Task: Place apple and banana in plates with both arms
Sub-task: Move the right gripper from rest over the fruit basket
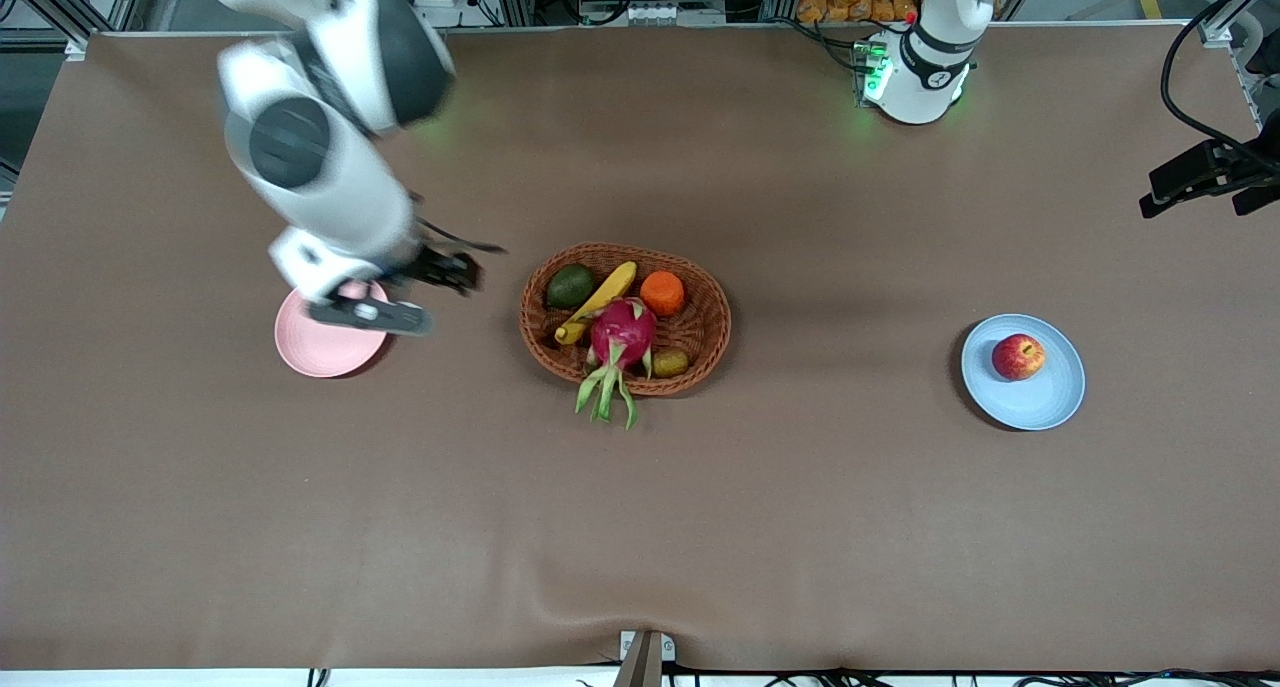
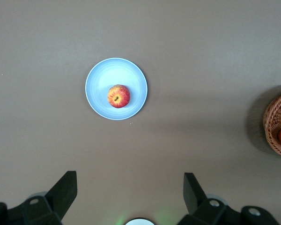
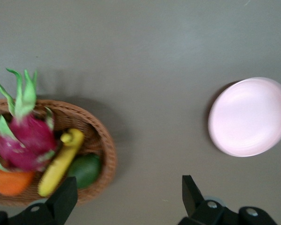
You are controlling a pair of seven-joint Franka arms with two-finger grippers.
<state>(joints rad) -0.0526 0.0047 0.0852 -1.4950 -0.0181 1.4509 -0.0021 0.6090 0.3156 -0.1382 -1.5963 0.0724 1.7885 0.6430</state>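
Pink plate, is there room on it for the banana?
Yes, the pink plate is bare. Table between it and the basket is free too. The basket is crowded: banana, dragon fruit, orange. The blue plate holds the apple.

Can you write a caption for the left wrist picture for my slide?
Small red-and-yellow apple sitting on the round light blue plate, seen above the left arm's open tool.
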